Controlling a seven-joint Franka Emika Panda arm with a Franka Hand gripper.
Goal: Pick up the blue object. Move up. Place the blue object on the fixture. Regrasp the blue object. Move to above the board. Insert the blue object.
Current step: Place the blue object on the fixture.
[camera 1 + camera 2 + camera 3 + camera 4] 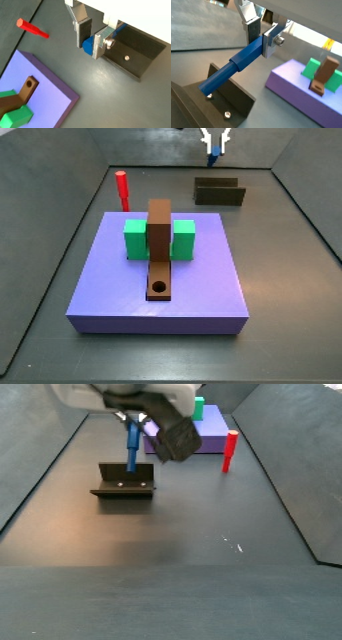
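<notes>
In a side view, going left to right, there is the thin red upright peg (122,190) at about 10 o'clock. Next comes the long brown wooden board (159,248) with its round hole near the front end. It lies on the big flat purple block (158,278), between two green blocks (136,238). At about 1 o'clock, far back, sits the small dark grey fixture (219,193). The silver gripper (214,145) hangs right above it.

The slim blue peg (234,69), the blue object, is the thing to watch. In a wrist view it is a long blue stick. One end is up between the jaws. The other end points down and away, and hangs above the dark fixture (218,105). So its long way runs from the gripper (260,39) down toward the fixture. In the other side view the blue peg (132,442) looks almost straight up and down, with its low end still above the fixture (124,481).

The jaws are closed on the top end of the blue peg. The flat silver plates press on it from both sides, seen in both wrist views (92,44).

I think the step now is setting the peg on the fixture. Next, the jaws must let go and grab it again in a better way.
</notes>
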